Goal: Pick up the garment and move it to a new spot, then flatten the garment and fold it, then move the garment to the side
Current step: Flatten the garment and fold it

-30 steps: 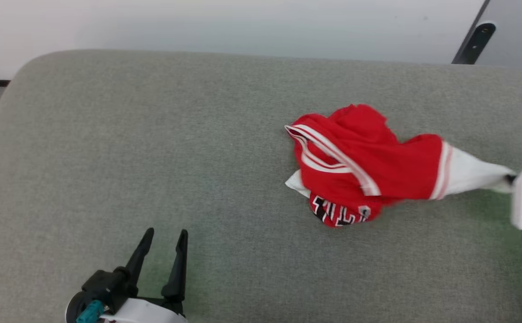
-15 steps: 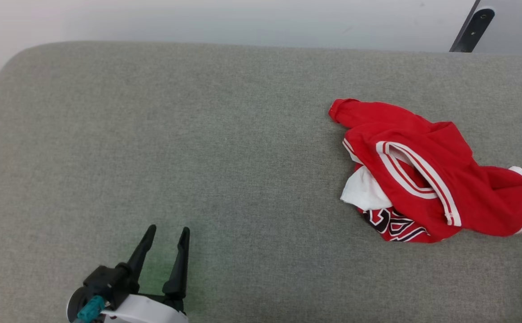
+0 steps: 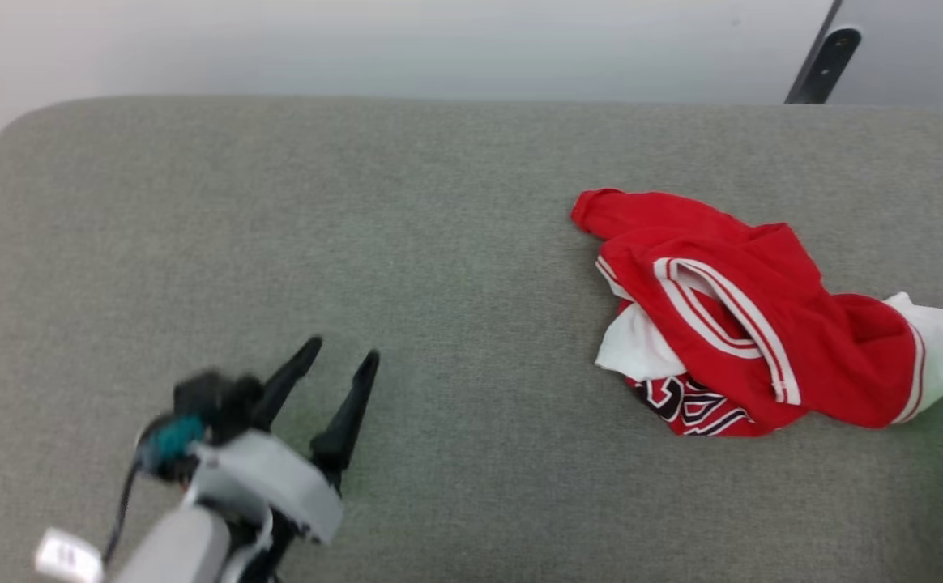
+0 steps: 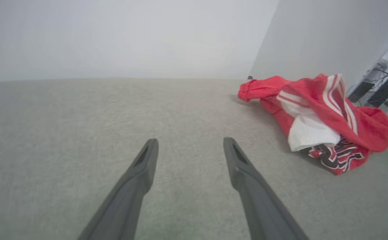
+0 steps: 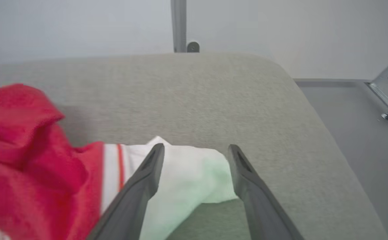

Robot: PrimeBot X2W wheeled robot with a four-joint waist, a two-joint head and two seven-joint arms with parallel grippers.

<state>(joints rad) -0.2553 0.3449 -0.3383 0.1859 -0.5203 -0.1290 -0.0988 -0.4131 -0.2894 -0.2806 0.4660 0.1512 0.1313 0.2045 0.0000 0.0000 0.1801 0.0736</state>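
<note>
With right pincer (image 5: pixel 195 150) gaping over the bunched garment's (image 3: pixel 723 324) white sleeve, gripping nothing, and left pincer (image 3: pixel 342 350) open, empty above bare desk (image 3: pixel 455 202): seemingly poised for flattening.

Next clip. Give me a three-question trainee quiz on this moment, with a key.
1. True or false: the left end effector is shut on the garment.
2. In the right wrist view, which part of the garment shows between the right end effector's open fingers? A) black-and-white lettering B) white sleeve C) red hem
3. Does the garment lie flat or crumpled?
Key: 1 false, it is open over the bare grey cushion; 2 B; 3 crumpled.
</note>
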